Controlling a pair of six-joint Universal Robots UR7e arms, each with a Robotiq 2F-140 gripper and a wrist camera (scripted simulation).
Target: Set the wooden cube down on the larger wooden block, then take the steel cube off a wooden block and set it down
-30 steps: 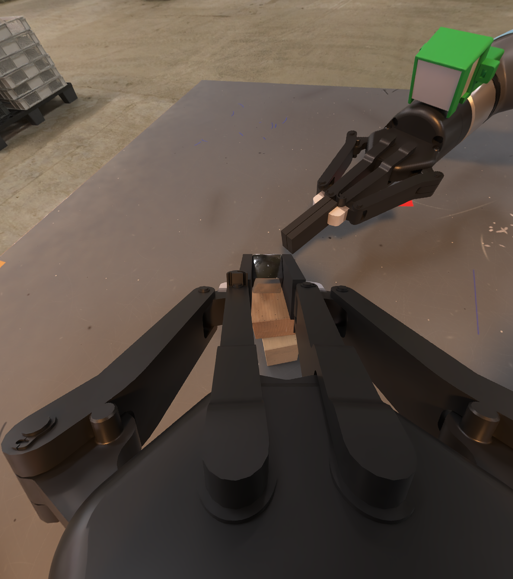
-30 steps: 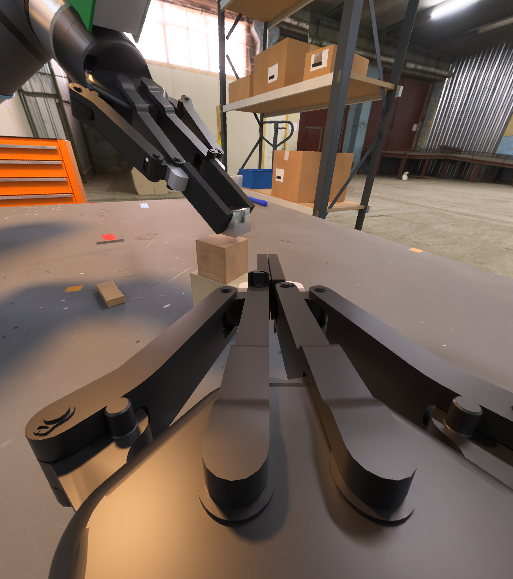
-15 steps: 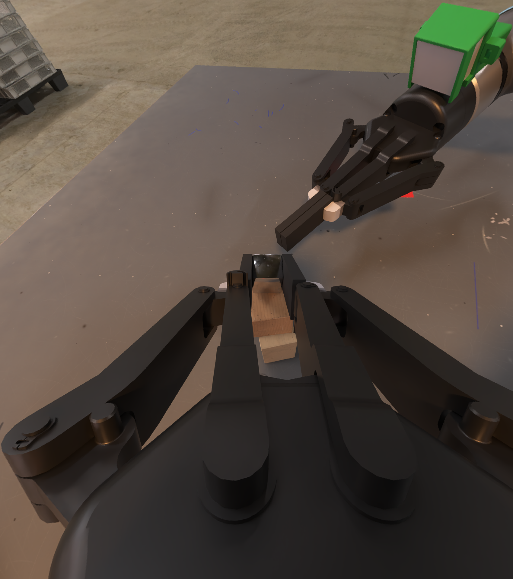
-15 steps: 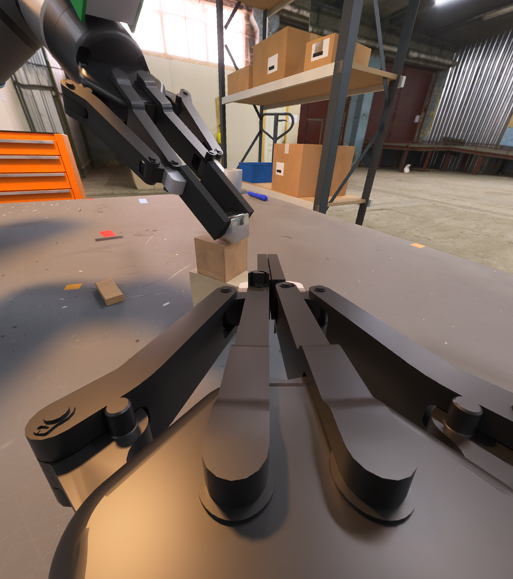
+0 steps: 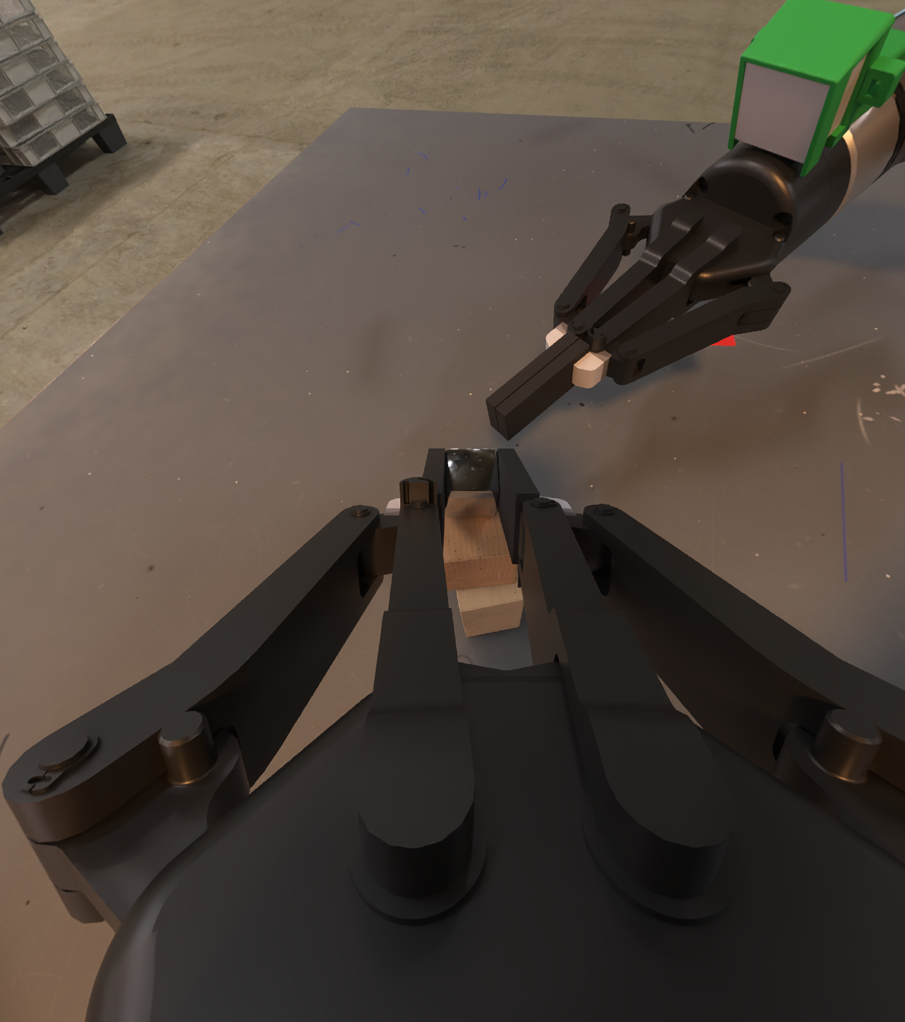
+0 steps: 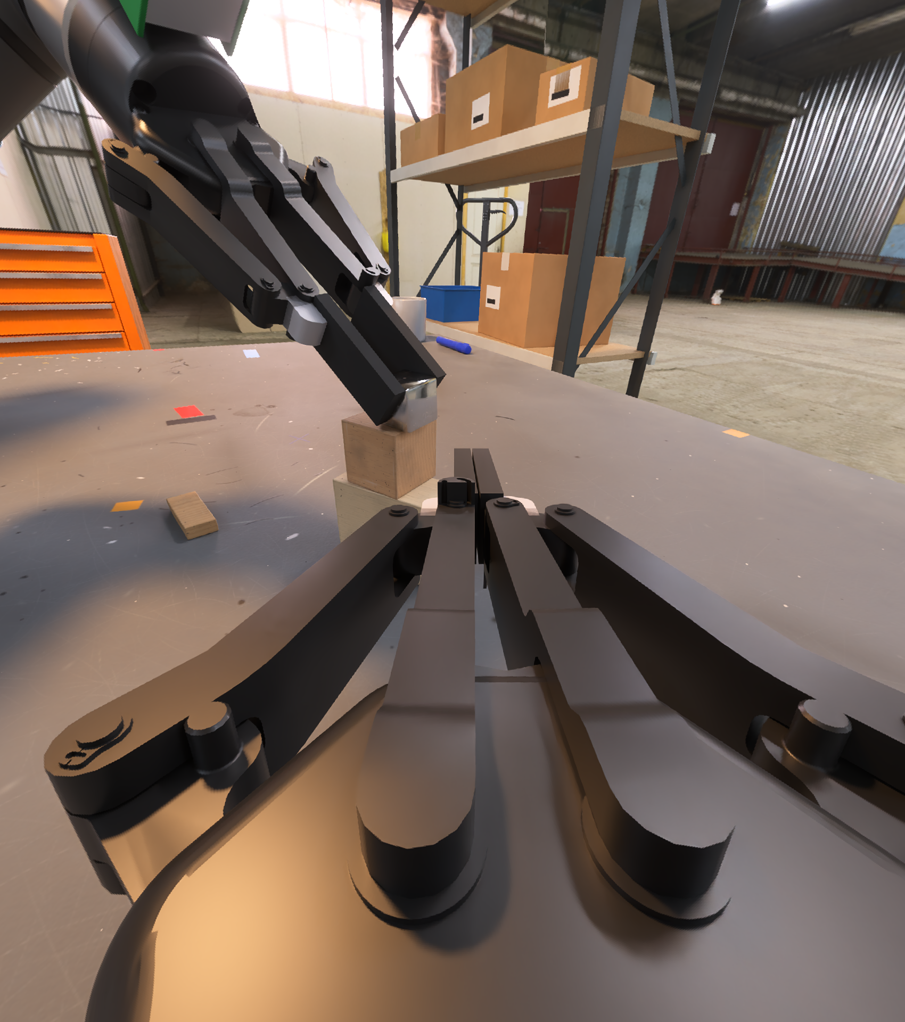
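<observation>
Here the left tool [image 6: 411, 395] slants down, gripping the steel cube [image 6: 418, 405] (right tool [image 5: 503, 412] clenched empty).

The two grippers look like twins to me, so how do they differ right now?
The left gripper is shut on the steel cube, which sits at the top of the wooden cube; the right gripper is shut on nothing. The left one slants steeply down over the stack, while the right one lies low beside it. Both are black, two-fingered and over the same table.
</observation>
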